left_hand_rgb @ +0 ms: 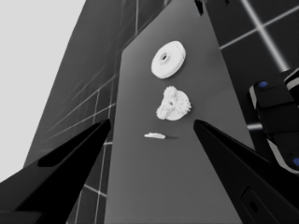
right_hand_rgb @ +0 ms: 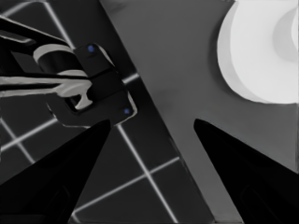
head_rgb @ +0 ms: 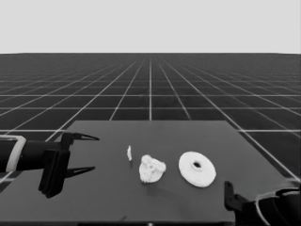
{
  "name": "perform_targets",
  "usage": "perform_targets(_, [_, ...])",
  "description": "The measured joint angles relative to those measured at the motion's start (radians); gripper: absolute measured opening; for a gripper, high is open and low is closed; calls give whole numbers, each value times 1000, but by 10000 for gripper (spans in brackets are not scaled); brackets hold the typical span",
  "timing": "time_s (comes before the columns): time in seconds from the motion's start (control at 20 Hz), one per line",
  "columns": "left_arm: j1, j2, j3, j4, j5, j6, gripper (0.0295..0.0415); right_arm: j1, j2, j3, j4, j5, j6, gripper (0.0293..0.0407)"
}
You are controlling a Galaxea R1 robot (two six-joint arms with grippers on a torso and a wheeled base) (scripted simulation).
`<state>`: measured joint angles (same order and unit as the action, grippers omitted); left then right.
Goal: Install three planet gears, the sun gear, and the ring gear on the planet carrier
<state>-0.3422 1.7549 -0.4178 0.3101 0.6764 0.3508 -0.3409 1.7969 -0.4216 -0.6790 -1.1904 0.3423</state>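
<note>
Gears [head_rgb: 152,168] sit bunched on the smaller round part, so larger round part [head_rgb: 197,168] waits beside. Left gripper [head_rgb: 88,153] & right gripper [right_hand_rgb: 152,140] parked, fingers spread, holding nothing.

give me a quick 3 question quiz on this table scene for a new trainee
1. True or false: the larger round part already sits on top of the gears.
2. Multiple choice: the thin white piece lies (A) between the left claw and the gear cluster, (B) on the larger round part, (C) in the right claw.
3. In a few words: what stands on the smaller round part?

Key
1. False: it lies apart from them, nearer the right arm.
2. A.
3. Small toothed gears, bunched on it; the exact count cannot be told.
</note>
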Motion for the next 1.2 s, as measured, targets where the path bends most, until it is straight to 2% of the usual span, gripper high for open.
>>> perform_targets(0.15, [0,0,0,0,0,0,385,-11,-30,28,-15,8,-21,385])
perform_targets(0.2, [0,0,0,0,0,0,385,367,169,-126,462,-248,400,397])
perform_targets(0.25, [0,0,0,0,0,0,385,578,338,-388,673,-305,578,392])
perform_targets(0.3, [0,0,0,0,0,0,385,616,443,-594,724,-351,641,389])
perform_targets(0.45, [0,0,0,0,0,0,385,627,578,-879,753,-413,685,385])
perform_targets(0.65, [0,0,0,0,0,0,385,625,615,-957,756,-429,687,385])
perform_targets(0.7, [0,0,0,0,0,0,385,488,604,-930,610,-341,699,385])
perform_targets(0.75, [0,0,0,0,0,0,385,363,614,-953,519,-290,692,385])
perform_targets(0.8, [0,0,0,0,0,0,385,295,631,-993,470,-257,678,385])
perform_targets(0.9, [0,0,0,0,0,0,385,238,655,-1047,431,-223,657,385])
perform_targets(1.15, [0,0,0,0,0,0,385,215,668,-1077,413,-205,646,385])
perform_targets(1.2, [0,0,0,0,0,0,385,215,668,-1078,413,-205,646,349])
